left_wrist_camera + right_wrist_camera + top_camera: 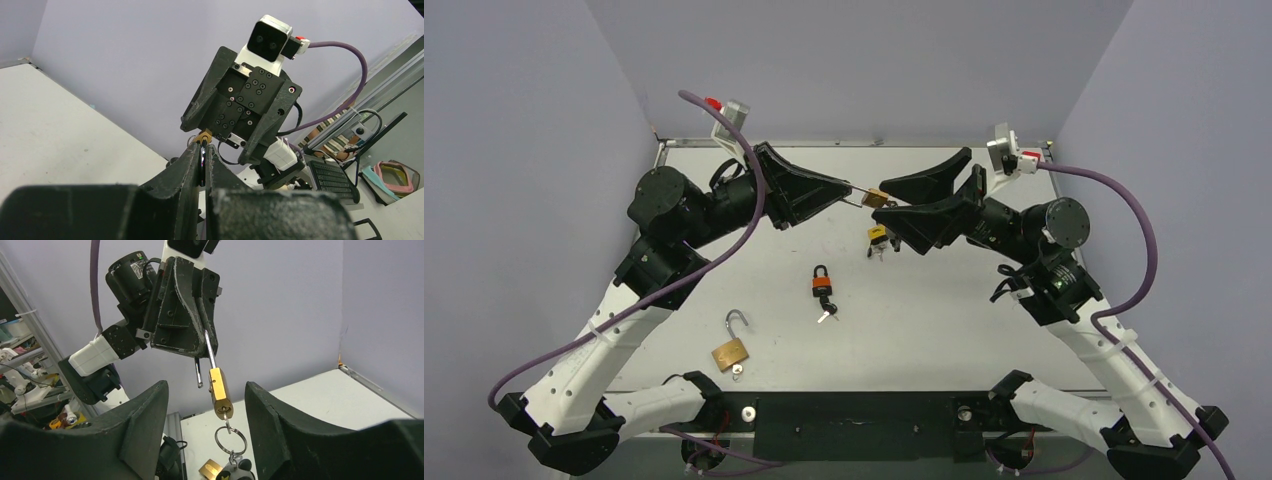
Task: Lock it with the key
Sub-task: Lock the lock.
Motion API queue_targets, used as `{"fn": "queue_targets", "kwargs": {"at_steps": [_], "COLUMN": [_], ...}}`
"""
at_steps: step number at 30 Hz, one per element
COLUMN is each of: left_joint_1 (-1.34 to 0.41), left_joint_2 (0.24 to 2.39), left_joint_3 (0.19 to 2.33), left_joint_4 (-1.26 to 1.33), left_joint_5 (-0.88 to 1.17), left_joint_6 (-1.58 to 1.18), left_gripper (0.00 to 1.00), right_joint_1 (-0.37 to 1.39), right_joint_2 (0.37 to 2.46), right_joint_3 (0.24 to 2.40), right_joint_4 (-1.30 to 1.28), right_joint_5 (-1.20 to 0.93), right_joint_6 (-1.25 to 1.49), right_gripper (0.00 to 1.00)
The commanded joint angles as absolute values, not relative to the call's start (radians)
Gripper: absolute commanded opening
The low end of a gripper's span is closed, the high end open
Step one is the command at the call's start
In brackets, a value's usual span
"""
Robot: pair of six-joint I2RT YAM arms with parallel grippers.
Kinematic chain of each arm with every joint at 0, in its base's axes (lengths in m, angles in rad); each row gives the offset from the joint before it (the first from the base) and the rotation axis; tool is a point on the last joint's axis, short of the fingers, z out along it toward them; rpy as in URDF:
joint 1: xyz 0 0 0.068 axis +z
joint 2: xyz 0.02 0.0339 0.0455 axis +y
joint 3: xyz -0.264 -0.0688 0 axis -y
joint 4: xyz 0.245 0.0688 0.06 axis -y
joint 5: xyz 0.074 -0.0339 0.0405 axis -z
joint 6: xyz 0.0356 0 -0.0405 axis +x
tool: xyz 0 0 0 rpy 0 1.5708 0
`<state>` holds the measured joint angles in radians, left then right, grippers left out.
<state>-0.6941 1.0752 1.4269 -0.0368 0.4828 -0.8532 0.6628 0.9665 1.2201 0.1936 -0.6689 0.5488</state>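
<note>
My left gripper (205, 336) pinches the shackle (210, 354) so the padlock (220, 392) hangs mid-frame between my right gripper's (205, 400) spread jaws.

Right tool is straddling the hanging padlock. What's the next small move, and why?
Probably close the right tool on the brass padlock body. It hangs by its shackle from the shut left tool, free leg out of the body, and the open fingers flank it without touching.

Lilac walls (854, 60); white table (944, 330); cluttered shelves (22, 357) beyond.
</note>
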Motion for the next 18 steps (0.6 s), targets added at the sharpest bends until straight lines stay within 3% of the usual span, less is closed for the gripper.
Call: {"fn": "queue_targets", "kwargs": {"at_steps": [1,11,18], "left_joint_1": [-0.696,-0.696,-0.696], "left_joint_2": [1.056,1.04,1.027], "left_joint_3": [1.467,1.465,1.455], "left_joint_4": [0.06,0.045,0.037], "left_joint_5": [0.498,0.491,0.489], "left_joint_6": [-0.87,-0.861,-0.847], "left_gripper": [0.0,0.0,0.0], "right_joint_1": [0.673,0.695,0.701], "right_joint_2": [0.984,1.009,0.998], "right_joint_3": [1.259,1.279,1.269], "right_joint_4": [0.247,0.263,0.279], "right_joint_5": [-0.697,-0.693,-0.667], "right_joint_6": [0.526,0.539,0.558], "right_gripper": [0.53,0.44,0.25]}}
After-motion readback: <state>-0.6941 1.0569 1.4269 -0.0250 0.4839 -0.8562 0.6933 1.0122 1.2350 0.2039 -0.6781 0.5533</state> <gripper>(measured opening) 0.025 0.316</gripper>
